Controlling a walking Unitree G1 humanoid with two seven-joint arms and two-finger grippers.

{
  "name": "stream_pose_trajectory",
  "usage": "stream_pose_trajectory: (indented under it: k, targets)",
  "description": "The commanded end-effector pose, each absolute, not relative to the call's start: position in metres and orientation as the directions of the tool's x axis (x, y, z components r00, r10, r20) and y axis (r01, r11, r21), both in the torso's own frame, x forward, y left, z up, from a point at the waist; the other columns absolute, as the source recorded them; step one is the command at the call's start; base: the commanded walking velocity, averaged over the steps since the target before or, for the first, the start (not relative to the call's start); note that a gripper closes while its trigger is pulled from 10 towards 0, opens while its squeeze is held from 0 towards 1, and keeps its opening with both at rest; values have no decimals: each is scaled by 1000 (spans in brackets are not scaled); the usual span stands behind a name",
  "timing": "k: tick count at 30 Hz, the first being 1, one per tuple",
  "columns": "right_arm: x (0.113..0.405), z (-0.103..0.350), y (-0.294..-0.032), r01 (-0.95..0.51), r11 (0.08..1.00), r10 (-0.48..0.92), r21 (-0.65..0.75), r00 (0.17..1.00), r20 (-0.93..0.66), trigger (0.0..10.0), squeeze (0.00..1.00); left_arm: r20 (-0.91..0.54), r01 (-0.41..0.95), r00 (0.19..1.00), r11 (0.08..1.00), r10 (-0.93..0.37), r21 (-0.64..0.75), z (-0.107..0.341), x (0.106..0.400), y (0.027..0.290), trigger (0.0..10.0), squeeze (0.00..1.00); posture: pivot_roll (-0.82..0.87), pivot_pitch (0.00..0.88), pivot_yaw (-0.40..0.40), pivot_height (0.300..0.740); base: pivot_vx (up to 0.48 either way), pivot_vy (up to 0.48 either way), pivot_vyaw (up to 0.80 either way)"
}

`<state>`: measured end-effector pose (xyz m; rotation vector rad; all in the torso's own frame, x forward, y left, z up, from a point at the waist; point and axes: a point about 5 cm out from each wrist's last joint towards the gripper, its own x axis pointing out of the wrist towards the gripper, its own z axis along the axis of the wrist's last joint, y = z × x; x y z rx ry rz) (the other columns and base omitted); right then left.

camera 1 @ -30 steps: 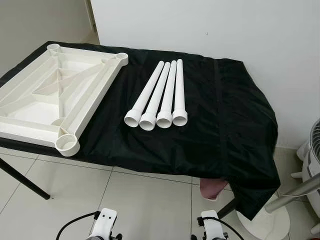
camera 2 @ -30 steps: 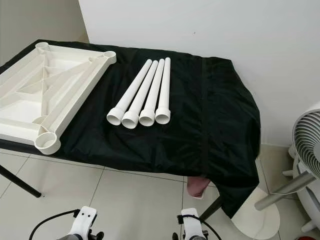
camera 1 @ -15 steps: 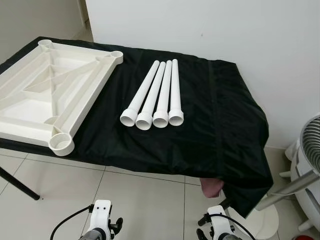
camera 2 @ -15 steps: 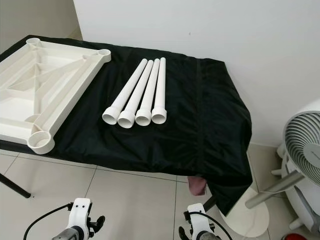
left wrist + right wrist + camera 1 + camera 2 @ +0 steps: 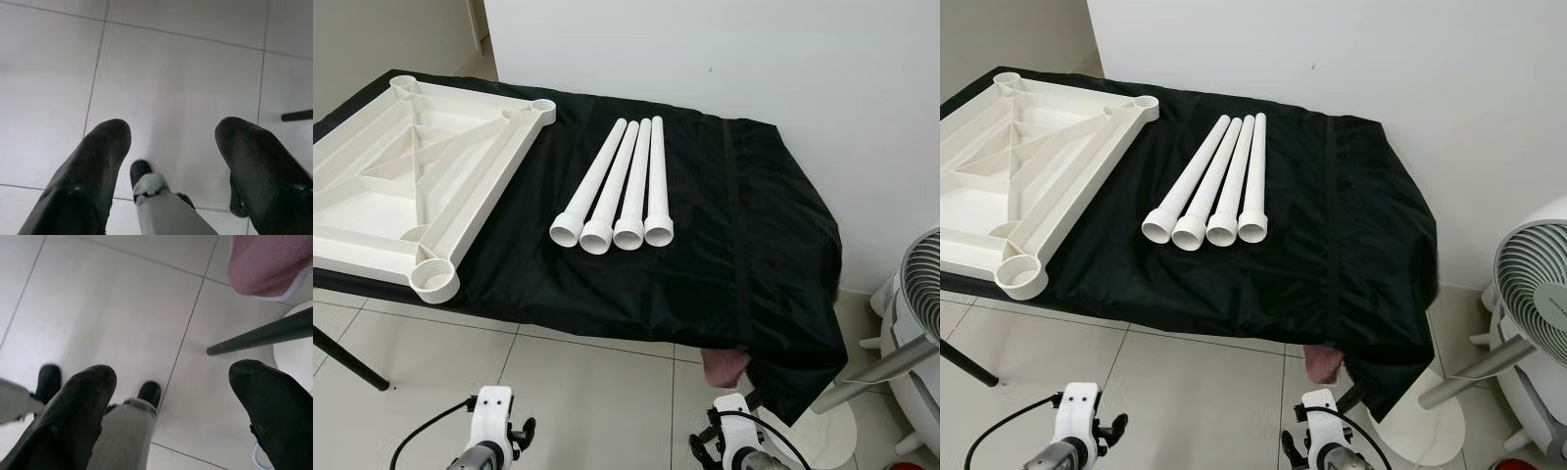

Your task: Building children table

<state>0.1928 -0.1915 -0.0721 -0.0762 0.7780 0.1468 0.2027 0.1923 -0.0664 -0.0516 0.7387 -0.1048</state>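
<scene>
A white plastic tabletop (image 5: 411, 186) lies upside down on the left of a black-draped table (image 5: 724, 264), ribs and round leg sockets facing up. To its right, several white tube legs (image 5: 622, 186) lie side by side, wide ends toward me. Both arms hang low in front of the table, their white wrists at the bottom edge of the eye views. My left gripper (image 5: 171, 142) is open over bare floor tiles. My right gripper (image 5: 173, 382) is open too, pointing down at the floor.
A white wall stands behind the table. At the right stands a white fan (image 5: 1533, 294) on a round base (image 5: 1430, 426). A pink cloth (image 5: 266, 264) hangs under the table's right corner beside a black table leg (image 5: 264, 335). Another black leg (image 5: 347, 357) slants at the left.
The camera has shifted slightly, so the scene sits a little differently. Both wrists have risen slightly and the left one has moved leftward. Nothing on the table has moved.
</scene>
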Motion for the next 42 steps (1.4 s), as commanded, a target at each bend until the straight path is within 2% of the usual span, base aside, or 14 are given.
stream_pose_trajectory:
  k: [1,11,14,28,36,42]
  targets:
    - [194,-71,-196,-135,991,97,1,709,-699,10000,0,-647,84,752,992,-125,-95,-63,209,189,10000,0,-23,0,-10,740,0,0,0]
    - [191,-74,-188,-134,991,104,12,703,-704,10000,0,-655,49,750,996,-88,-77,-61,212,198,10000,0,-31,0,-15,740,0,0,0]
    - [193,-73,-186,-157,988,115,5,705,-699,10000,0,-659,25,748,995,-79,-92,-62,211,196,10000,0,-45,0,0,740,0,0,0]
    - [188,-76,-188,-133,991,91,-4,697,-711,10000,0,-685,67,720,993,-114,-94,-69,200,190,10000,0,-26,0,-6,740,0,0,0]
    - [188,-76,-181,-155,988,102,-8,692,-715,10000,0,-702,16,707,994,-86,-106,-73,193,193,10000,0,-19,0,-17,740,0,0,0]
    - [190,-75,-182,-167,986,104,-19,692,-714,10000,0,-700,11,709,994,-85,-110,-72,195,194,10000,0,-18,0,-21,740,0,363,0]
